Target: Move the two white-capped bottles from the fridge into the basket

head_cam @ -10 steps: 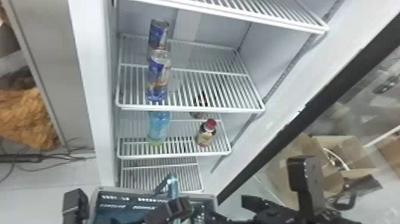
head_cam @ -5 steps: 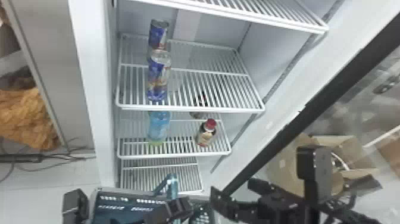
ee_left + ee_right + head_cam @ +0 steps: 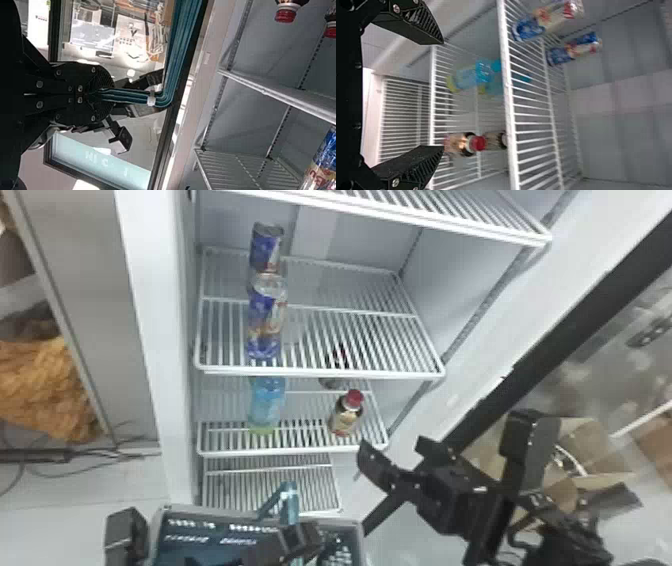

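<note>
In the head view, my left gripper [image 3: 300, 540] is at the basket [image 3: 357, 535]; in the left wrist view the left gripper [image 3: 104, 92] is shut on the basket's teal handle [image 3: 138, 97]. My right gripper [image 3: 392, 450] stands open before the fridge's lower shelves; in the right wrist view the right gripper [image 3: 443, 94] has nothing between its fingers. Two blue-and-red labelled bottles, front [image 3: 265, 322] and rear [image 3: 265, 250], stand one behind the other on the fridge's middle shelf [image 3: 320, 372]. The front one's top looks pale; white caps I cannot make out.
Below, a light-blue bottle [image 3: 267, 402] and a red-capped dark bottle [image 3: 347, 412] stand on a lower shelf [image 3: 295, 450], each with another behind it. Another wire shelf [image 3: 410, 217] spans above. The dark-edged door [image 3: 555, 335] stands open on the right, boxes beyond it.
My right gripper has moved left and then up in the head view, closer to the fridge shelves. The left gripper, the basket and the bottles have stayed where they were.
</note>
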You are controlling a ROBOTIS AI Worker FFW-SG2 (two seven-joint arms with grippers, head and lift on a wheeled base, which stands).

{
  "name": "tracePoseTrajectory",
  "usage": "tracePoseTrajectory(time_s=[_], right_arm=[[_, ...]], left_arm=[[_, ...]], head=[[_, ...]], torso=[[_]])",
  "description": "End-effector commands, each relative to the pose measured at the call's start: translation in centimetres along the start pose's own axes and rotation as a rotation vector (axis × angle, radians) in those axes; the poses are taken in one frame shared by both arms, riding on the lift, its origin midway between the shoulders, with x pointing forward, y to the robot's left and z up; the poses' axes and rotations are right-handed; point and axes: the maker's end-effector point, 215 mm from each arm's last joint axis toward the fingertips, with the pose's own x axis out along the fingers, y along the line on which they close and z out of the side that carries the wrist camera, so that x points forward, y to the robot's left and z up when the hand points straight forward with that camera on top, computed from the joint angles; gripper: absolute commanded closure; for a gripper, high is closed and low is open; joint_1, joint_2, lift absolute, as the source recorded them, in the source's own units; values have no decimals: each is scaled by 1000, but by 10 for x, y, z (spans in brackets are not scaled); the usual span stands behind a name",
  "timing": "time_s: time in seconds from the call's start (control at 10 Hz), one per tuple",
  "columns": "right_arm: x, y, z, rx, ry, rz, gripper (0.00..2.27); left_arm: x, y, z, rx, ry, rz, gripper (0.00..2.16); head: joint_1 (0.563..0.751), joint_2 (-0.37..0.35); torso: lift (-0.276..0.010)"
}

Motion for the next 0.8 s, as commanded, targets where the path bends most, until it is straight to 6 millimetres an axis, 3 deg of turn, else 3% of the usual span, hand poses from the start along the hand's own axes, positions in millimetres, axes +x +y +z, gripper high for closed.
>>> tracePoseTrajectory(time_s=[0.0,0.1,0.3,0.7], right_arm=[[12,-14,26,-22,-134,-34,111],[20,-23,47,-27,-265,-36,111],[25,-33,64,-40,-438,-32,111],[27,-37,74,-83,-583,-53,108]], left_arm=[[0,3,1,2,-7,7,1184],[0,4,2,4,-9,9,1184],[0,3,2,3,-9,7,1184],[-1,6,4,7,-9,17,1184]], head=[[695,-350],[695,-350],[695,-350],[695,-350]], torso=[[0],[0],[0],[0]])
